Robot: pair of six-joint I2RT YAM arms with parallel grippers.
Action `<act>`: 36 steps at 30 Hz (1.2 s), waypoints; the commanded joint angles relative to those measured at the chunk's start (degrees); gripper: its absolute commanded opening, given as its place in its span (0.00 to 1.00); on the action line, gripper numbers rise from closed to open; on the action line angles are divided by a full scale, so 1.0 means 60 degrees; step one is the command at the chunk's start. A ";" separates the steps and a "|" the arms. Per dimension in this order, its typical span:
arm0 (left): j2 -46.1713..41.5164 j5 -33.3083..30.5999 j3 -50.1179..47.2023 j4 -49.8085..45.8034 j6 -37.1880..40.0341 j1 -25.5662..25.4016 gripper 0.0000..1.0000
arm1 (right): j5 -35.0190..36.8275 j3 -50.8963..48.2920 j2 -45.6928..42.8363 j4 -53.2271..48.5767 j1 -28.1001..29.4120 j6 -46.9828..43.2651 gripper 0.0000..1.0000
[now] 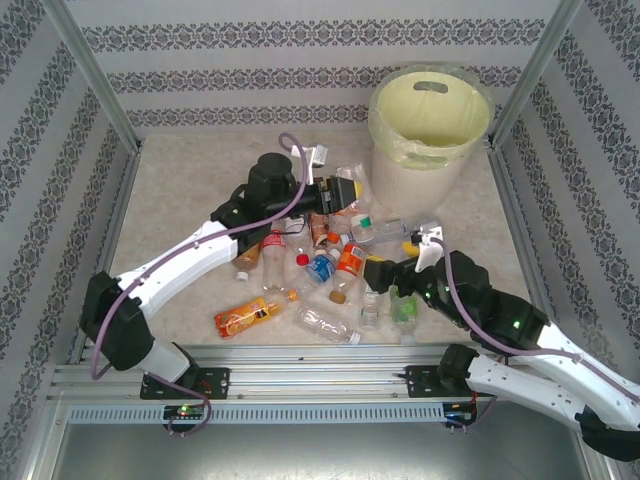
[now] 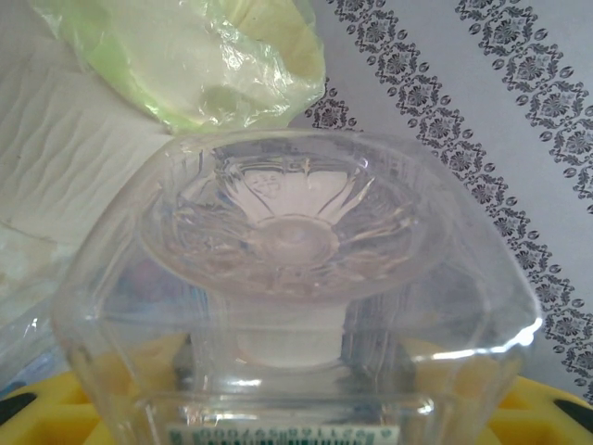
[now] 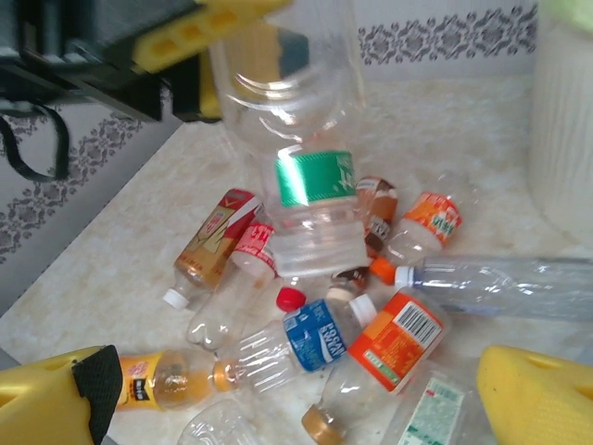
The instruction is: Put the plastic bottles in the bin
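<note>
The plastic bottles (image 3: 315,222) are clear and glossy, the table (image 1: 180,190) matt, the bin's (image 1: 420,178) film liner (image 2: 213,65) shiny.

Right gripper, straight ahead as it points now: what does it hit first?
Probably one of the bottles just ahead of the open right gripper, but which one is unclear; the blue-labelled bottle is on the table.

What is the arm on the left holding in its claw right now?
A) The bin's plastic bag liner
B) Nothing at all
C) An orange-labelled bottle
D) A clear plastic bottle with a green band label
D: the left gripper is shut on the clear plastic bottle with a green band label, its yellow fingers clamping the bottle's sides in the right wrist view.
</note>
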 commanded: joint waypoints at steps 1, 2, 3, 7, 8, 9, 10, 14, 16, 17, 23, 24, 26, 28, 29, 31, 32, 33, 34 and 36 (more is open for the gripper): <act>0.0359 0.0285 0.0521 0.0096 -0.0077 0.0097 0.52 | -0.0279 0.0873 0.0394 -0.0751 -0.0147 -0.1068 0.98; 0.0423 0.0270 0.0611 0.0014 -0.0256 0.0097 0.52 | -0.0350 0.1024 0.0564 -0.0759 -0.0202 -0.1260 0.98; 0.0452 0.0225 0.0675 -0.0119 -0.0463 0.0097 0.52 | -0.0374 0.1151 0.0734 -0.0785 -0.0284 -0.1393 0.98; 0.0418 -0.0084 0.0974 -0.1097 -0.1010 0.0111 0.52 | -0.1029 0.1626 0.1596 -0.0824 -0.1023 -0.1610 0.96; 0.0369 -0.0076 0.0976 -0.1229 -0.1066 0.0111 0.52 | -0.1358 0.1736 0.1865 -0.0778 -0.1281 -0.1615 0.96; 0.0332 -0.0049 0.0959 -0.1295 -0.1107 0.0104 0.52 | -0.1653 0.1802 0.2036 -0.0710 -0.1462 -0.1600 0.96; 0.0274 -0.0038 0.0962 -0.1424 -0.1147 0.0104 0.52 | -0.1897 0.1899 0.2272 -0.0624 -0.1634 -0.1634 0.96; 0.0235 0.0229 0.1013 -0.1906 -0.1339 0.0111 0.54 | -0.2275 0.2222 0.2928 -0.0357 -0.1961 -0.1759 0.97; 0.0248 0.0352 0.0964 -0.1994 -0.1514 0.0111 0.54 | -0.2638 0.2322 0.3147 -0.0144 -0.2156 -0.1747 0.97; 0.0240 0.0428 0.0913 -0.1968 -0.1621 0.0111 0.54 | -0.2820 0.2365 0.3249 -0.0034 -0.2260 -0.1723 0.97; 0.0247 0.0940 0.0648 -0.1388 -0.2350 0.0155 0.54 | -0.4099 0.2299 0.3682 0.0697 -0.3059 -0.1413 0.94; 0.0263 0.1024 0.0625 -0.1289 -0.2436 0.0166 0.54 | -0.4250 0.2255 0.3717 0.0808 -0.3151 -0.1360 0.93; 0.0284 0.1135 0.0610 -0.1193 -0.2588 0.0185 0.54 | -0.4510 0.2219 0.3853 0.0967 -0.3317 -0.1290 0.90; 0.0327 0.1202 0.0610 -0.1197 -0.2636 0.0191 0.54 | -0.4584 0.2206 0.3959 0.1101 -0.3400 -0.1262 0.88; 0.0342 0.1216 0.0610 -0.1191 -0.2662 0.0192 0.54 | -0.4608 0.2210 0.4012 0.1152 -0.3421 -0.1260 0.87; 0.0382 0.1263 0.0610 -0.1198 -0.2694 0.0214 0.54 | -0.4604 0.2257 0.4153 0.1190 -0.3444 -0.1269 0.86; 0.0394 0.1297 0.0610 -0.1185 -0.2722 0.0214 0.54 | -0.4595 0.2287 0.4229 0.1204 -0.3458 -0.1293 0.85; 0.0414 0.1337 0.0610 -0.1141 -0.2758 0.0214 0.54 | -0.4585 0.2311 0.4301 0.1208 -0.3472 -0.1302 0.84; 0.0438 0.1370 0.0610 -0.1097 -0.2807 0.0213 0.54 | -0.4571 0.2327 0.4359 0.1219 -0.3473 -0.1311 0.83; 0.0468 0.1425 0.0604 -0.1041 -0.2860 0.0214 0.54 | -0.4529 0.2353 0.4463 0.1256 -0.3477 -0.1340 0.80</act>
